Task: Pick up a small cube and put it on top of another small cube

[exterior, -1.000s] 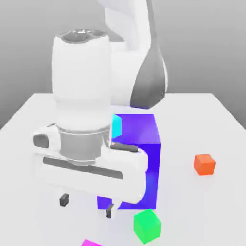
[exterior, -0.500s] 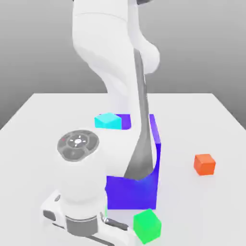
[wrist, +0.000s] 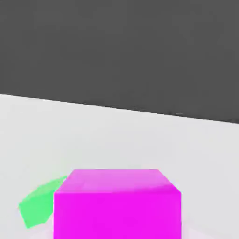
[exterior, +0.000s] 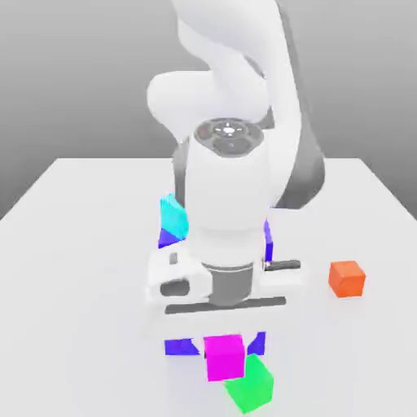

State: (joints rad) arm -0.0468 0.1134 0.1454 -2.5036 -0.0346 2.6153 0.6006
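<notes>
Now the pink cube (exterior: 224, 357) hangs clenched in your gripper (exterior: 223, 340), directly under the hand and off the table (exterior: 73, 244). The green cube (exterior: 253, 386) sits just beside and below it, toward the exterior view's right; shift that way before lowering. No containers here.

The hand (exterior: 225, 346) holds the magenta cube (exterior: 224, 357) just above and left of the green cube (exterior: 251, 384), which sits at the near edge of the desk (exterior: 73, 244). Directly behind them the big blue-purple block (exterior: 266, 236) closes off the far side, with the cyan cube (exterior: 172, 216) on top of it. The orange-red cube (exterior: 347, 278) stands well apart on the exterior view's right. The desk's left half lies open.
</notes>
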